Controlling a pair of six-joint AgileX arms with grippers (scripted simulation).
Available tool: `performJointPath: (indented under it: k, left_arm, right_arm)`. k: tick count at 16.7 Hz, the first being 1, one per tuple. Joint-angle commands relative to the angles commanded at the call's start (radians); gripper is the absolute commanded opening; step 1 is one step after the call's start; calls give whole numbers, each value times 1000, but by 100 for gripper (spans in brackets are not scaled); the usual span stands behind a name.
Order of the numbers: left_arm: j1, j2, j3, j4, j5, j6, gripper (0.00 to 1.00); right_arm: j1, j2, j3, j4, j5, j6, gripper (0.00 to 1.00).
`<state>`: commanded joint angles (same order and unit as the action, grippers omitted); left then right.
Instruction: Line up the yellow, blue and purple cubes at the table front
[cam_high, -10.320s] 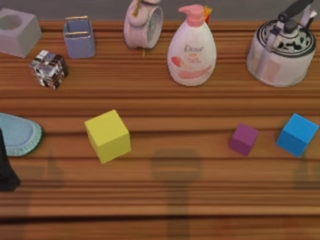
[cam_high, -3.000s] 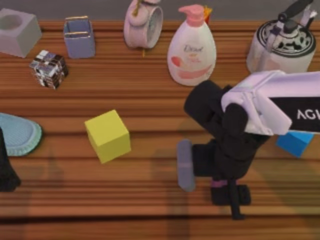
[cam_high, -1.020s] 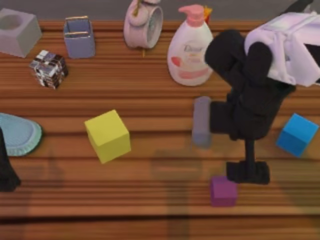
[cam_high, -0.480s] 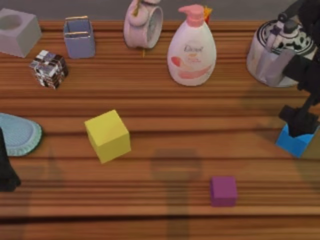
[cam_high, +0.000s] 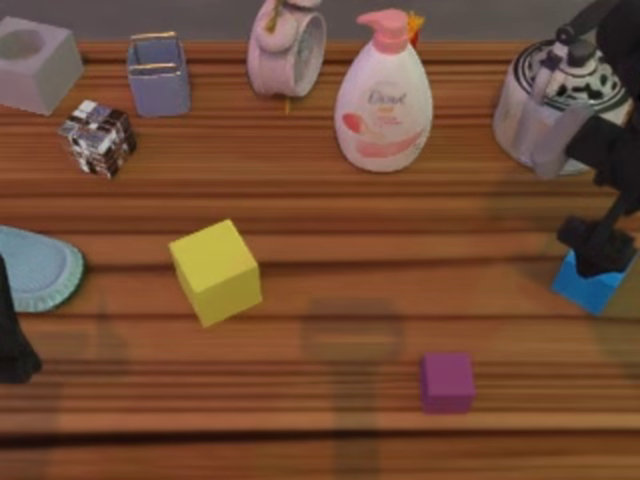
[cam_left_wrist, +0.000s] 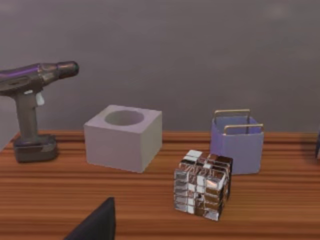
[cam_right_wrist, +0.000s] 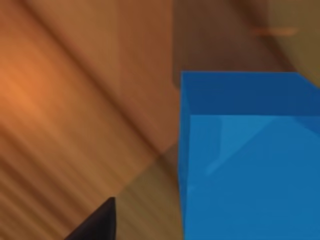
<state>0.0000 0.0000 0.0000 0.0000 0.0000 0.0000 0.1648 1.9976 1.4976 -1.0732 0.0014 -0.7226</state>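
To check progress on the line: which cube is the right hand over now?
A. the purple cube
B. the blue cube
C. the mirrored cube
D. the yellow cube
B: in the top view the right hand sits over the blue cube at the table's right edge, and this cube fills the right wrist view.

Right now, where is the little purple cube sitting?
In the top view the purple cube sits alone near the table's front edge, right of centre, nearer the front than the yellow cube and blue cube.
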Motion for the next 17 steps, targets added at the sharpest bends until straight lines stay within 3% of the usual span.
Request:
performJointPath:
  k: [6,12,17]
  left_arm:
    - [0,0,0,0,0,0,100]
    - [0,0,0,0,0,0,100]
    - [0,0,0,0,0,0,100]
  right_arm:
    - [0,96,-137,242,1,2,100]
    - [0,115,-161,278,1,2,100]
    - [0,115,-161,278,1,2,62]
